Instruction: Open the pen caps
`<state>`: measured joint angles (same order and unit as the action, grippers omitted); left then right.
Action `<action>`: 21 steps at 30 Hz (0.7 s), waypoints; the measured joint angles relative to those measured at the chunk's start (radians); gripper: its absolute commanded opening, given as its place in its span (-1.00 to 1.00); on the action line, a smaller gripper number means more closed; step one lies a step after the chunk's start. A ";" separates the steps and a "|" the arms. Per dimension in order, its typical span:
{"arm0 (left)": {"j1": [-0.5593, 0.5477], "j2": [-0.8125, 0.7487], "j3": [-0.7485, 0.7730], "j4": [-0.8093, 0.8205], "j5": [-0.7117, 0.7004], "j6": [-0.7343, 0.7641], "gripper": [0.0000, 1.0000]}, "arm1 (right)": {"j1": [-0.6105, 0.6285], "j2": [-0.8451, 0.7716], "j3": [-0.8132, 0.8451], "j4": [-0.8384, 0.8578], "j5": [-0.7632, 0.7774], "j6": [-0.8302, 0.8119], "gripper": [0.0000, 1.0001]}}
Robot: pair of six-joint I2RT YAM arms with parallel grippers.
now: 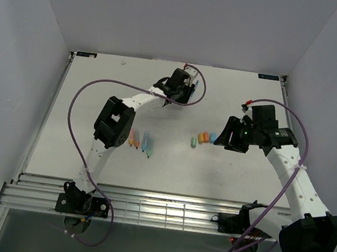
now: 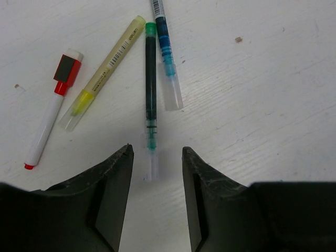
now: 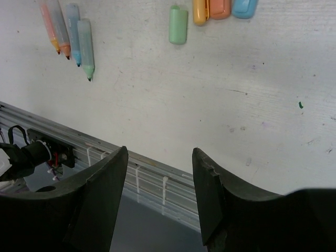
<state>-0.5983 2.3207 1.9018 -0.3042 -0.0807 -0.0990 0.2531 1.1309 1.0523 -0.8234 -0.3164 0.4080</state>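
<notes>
Four caps point(image 3: 178, 24) lie loose in a short row at mid-table: green, two orange and a blue. Well off to their left, four thick pens point(image 3: 85, 44) lie side by side with bare tips. I judge that batch done, with caps and barrels parked apart so neither gets swept into the next grab.

My right gripper point(image 3: 159, 149) hangs just beside the caps, on the side away from the thick pens. Its jaws are spread with nothing between them. It has no job in hand, and I'd guess it waits there to give the second grip for a pull.

Farther out, toward the back of the table point(image 1: 223, 183), my left gripper point(image 2: 156, 149) is over four thin pens. Its jaws are also spread and empty. They straddle the near end of the green pen point(image 2: 150, 89), where its clear cap point(image 2: 151, 169) sits, which is the end I need to pinch. I cannot tell how high above the table I am.

The blue pen point(image 2: 164, 42) lies just right of it, near or touching, so a sloppy close could nudge it. Beyond, to the left, lie the highlighter point(image 2: 107, 60) and the marker point(image 2: 44, 131) with its red cap point(image 2: 67, 69). All four look capped, so I reckon about half the work remains.
</notes>
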 measured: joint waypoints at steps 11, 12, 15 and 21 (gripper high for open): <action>0.008 0.080 0.020 0.038 -0.009 0.012 0.08 | -0.018 -0.018 -0.041 -0.022 0.000 -0.022 0.17; 0.009 0.085 0.020 0.040 -0.009 0.012 0.08 | -0.018 -0.018 -0.041 -0.022 0.000 -0.024 0.17; 0.013 0.097 0.021 0.051 -0.009 0.014 0.08 | -0.018 -0.018 -0.041 -0.022 0.000 -0.024 0.17; 0.018 0.105 0.021 0.054 -0.010 0.011 -0.10 | -0.021 -0.021 -0.043 -0.022 0.000 -0.024 0.17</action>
<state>-0.5804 2.4260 1.9224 -0.2501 -0.0902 -0.0875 0.2325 1.1099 1.0088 -0.8452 -0.3168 0.3840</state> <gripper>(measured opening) 0.492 0.583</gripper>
